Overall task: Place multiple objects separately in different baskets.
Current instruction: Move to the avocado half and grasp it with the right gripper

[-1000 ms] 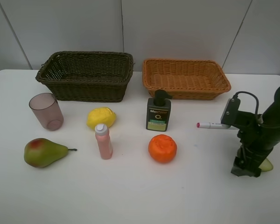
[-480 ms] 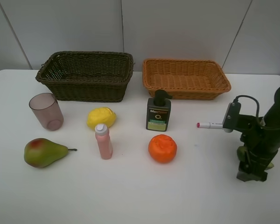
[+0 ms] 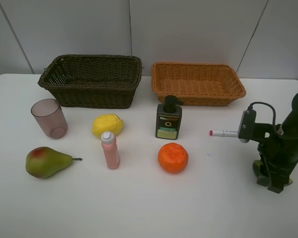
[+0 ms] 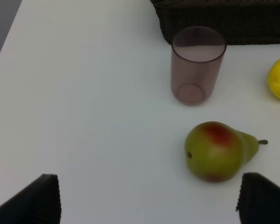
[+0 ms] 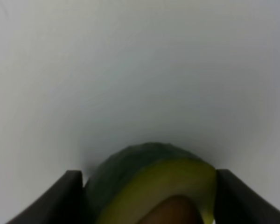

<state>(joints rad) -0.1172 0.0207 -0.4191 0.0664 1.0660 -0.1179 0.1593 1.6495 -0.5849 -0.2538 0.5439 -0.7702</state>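
Observation:
In the right wrist view my right gripper [image 5: 148, 198] stands over the avocado half [image 5: 144, 177], its two fingers pressed against the fruit's sides. From the exterior high camera that gripper [image 3: 274, 182] points down at the table's right edge and hides most of the avocado. My left gripper [image 4: 151, 200] is open above bare table, short of the green-red pear [image 4: 217, 151] and the pinkish cup [image 4: 197, 63]. The lemon [image 3: 108, 125], pink bottle [image 3: 110, 150], pump bottle [image 3: 168, 119], orange [image 3: 173, 157] and white marker [image 3: 223, 133] lie on the table.
The dark brown basket [image 3: 89, 58] and the orange-tan basket [image 3: 198, 65] stand side by side at the back, nothing showing inside either. A camera block and cable on the right arm hang close to the marker's end.
The right arm has shifted to the right and toward the table's front. Its jaws have closed in onto the avocado half. The left gripper has stayed still.

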